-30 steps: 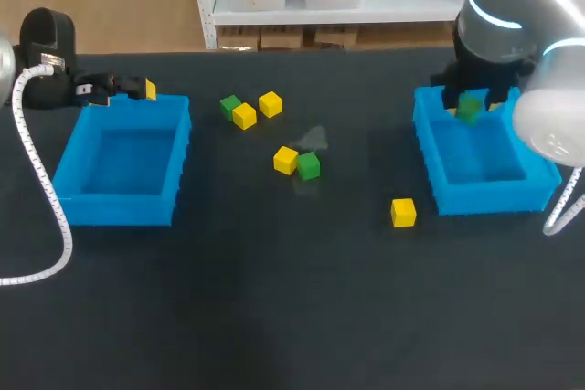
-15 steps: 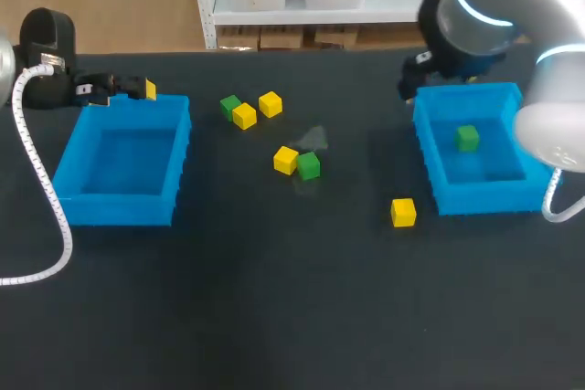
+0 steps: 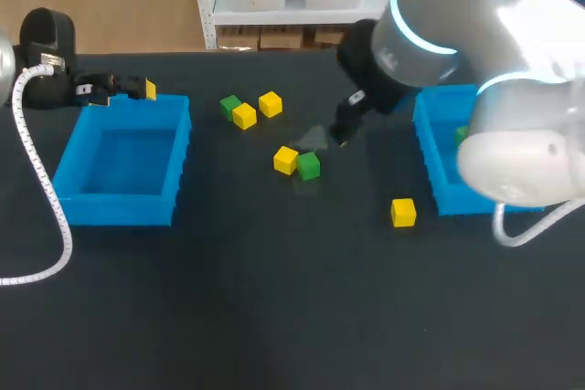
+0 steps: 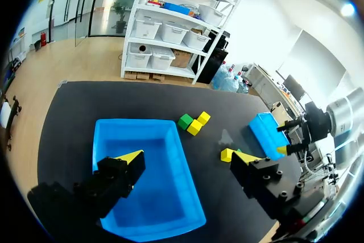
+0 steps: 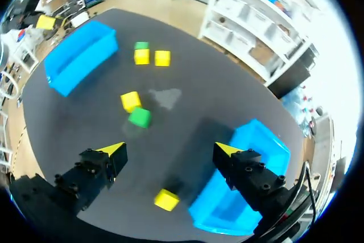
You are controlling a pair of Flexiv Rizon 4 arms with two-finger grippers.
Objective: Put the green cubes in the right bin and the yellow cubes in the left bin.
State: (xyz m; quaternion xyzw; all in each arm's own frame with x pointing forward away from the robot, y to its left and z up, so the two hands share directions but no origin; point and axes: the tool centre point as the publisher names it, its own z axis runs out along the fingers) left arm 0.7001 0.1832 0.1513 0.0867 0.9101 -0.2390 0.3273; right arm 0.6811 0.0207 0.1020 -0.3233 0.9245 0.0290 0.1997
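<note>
A: Right, grippers first. What do you have?
B: Noted the left gripper (image 4: 188,157) with fingers spread wide, nothing between them. It hangs over the left bin (image 4: 136,124); the head view puts it at that bin's far left corner.
A: And the other?
B: Same for the right gripper (image 5: 170,149): fingers wide apart, holding nothing. It sits above the dark table (image 3: 274,317), between the middle cubes and the right bin (image 5: 256,132). The right arm (image 3: 439,25) comes in from the right and covers much of that bin in the head view.
A: Cubes out on the table?
B: Six. Far group: the far green cube (image 3: 230,105) touches the first far yellow cube (image 3: 244,116), and the second far yellow cube (image 3: 270,104) is just beside them. Middle pair: the middle yellow cube (image 3: 286,160) and the middle green cube (image 3: 309,166), side by side, touching. The lone yellow cube (image 3: 403,212) lies near the right bin's front left corner, apart from its wall.
A: Anything inside a bin?
B: The binned green cube (image 3: 460,135) shows as a sliver inside the right bin, at the arm's edge. Cannot tell how it lies.
</note>
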